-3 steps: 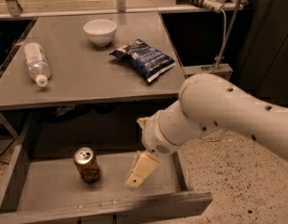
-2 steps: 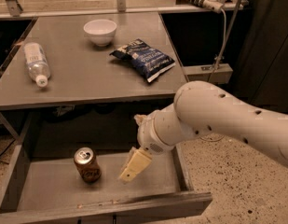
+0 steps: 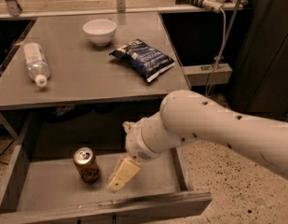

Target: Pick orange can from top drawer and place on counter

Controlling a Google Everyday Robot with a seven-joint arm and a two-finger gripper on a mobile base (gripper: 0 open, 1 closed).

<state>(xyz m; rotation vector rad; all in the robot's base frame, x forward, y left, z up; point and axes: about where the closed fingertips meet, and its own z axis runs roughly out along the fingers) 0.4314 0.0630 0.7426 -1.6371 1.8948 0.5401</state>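
The orange can (image 3: 86, 164) stands upright on the floor of the open top drawer (image 3: 50, 190), left of centre, silver top up and pale logo facing out. My gripper (image 3: 121, 175) hangs from the white arm inside the drawer, just right of the can and apart from it, its cream fingers (image 3: 123, 172) pointing down and left. The grey counter (image 3: 87, 73) lies above the drawer.
On the counter lie a clear plastic water bottle (image 3: 35, 63) at the left, a white bowl (image 3: 99, 31) at the back and a dark blue chip bag (image 3: 143, 58) at the right. Speckled floor (image 3: 218, 171) lies right of the drawer. A cable hangs at the back right.
My gripper has moved left inside the drawer, closer to the orange can. The can has not moved.
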